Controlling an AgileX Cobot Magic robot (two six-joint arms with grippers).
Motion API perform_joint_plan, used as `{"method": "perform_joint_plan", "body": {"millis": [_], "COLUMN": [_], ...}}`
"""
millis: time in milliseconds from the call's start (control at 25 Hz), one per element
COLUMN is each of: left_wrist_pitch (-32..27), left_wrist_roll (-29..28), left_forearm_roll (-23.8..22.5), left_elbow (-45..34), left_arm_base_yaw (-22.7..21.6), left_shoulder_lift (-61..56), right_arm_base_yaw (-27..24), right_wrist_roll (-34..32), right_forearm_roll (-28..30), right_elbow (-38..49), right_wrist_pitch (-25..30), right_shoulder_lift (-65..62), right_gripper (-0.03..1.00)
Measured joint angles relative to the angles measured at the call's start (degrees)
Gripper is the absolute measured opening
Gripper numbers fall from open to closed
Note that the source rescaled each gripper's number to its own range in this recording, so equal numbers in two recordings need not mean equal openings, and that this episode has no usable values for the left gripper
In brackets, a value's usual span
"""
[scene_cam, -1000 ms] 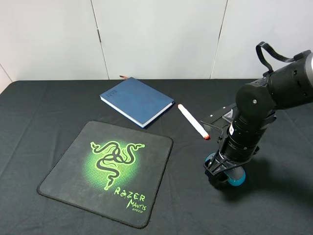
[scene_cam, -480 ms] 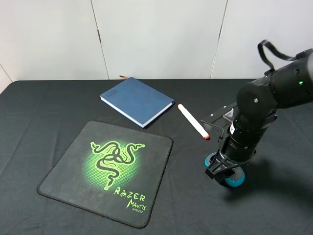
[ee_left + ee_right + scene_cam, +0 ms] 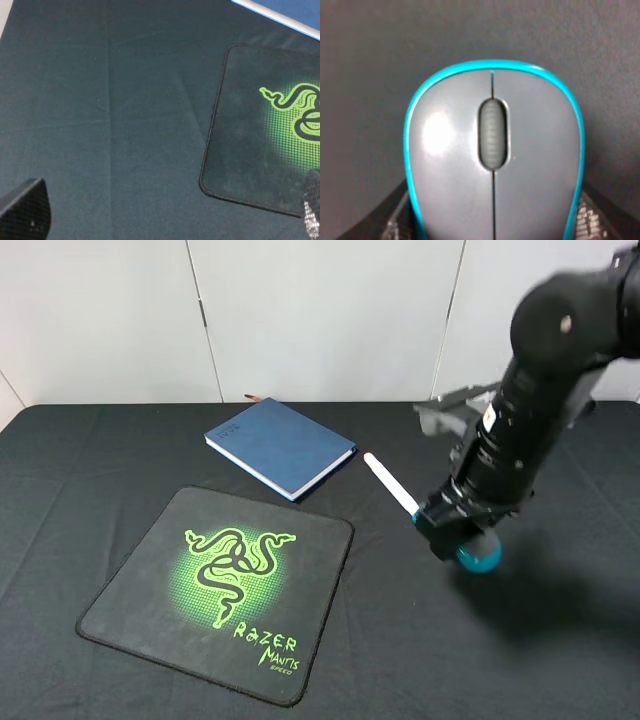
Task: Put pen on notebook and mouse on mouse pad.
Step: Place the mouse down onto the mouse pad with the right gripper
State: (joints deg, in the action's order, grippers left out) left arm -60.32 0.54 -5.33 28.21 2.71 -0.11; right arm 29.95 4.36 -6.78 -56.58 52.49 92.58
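Gripping the mouse [image 3: 482,558] aloft, right claw [image 3: 462,538] clenched — arm angled down beside the pen [image 3: 388,483]

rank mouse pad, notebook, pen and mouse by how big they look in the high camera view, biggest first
1. mouse pad
2. notebook
3. pen, long but thin
4. mouse, though unsure: the right claw hides most of it
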Motion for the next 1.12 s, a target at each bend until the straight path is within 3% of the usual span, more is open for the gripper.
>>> {"method": "perform_joint_plan", "body": {"millis": [200,720,1120], "left_wrist_pitch": [0.0,0.0,0.0], "left_wrist_roll": [0.0,0.0,0.0], "left_forearm_roll": [0.1,0.1,0.1], "left_elbow": [0.0,0.0,0.0], "left_arm_base_yaw": [0.0,0.0,0.0], "left_shoulder_lift": [0.0,0.0,0.0], "right_arm_base_yaw": [2.4,18.2,26.3], "right_wrist_roll": [0.0,-0.6,0.9], "right_forearm_roll": [-4.1,-2.5,-2.4], "right_elbow": [-5.0,-21.3,-32.7], "right_wrist_pitch": [0.7,3.7,4.1], "right_shoulder_lift": [0.0,14.1,28.0], "right_gripper": [0.54,0.54,0.54]}}
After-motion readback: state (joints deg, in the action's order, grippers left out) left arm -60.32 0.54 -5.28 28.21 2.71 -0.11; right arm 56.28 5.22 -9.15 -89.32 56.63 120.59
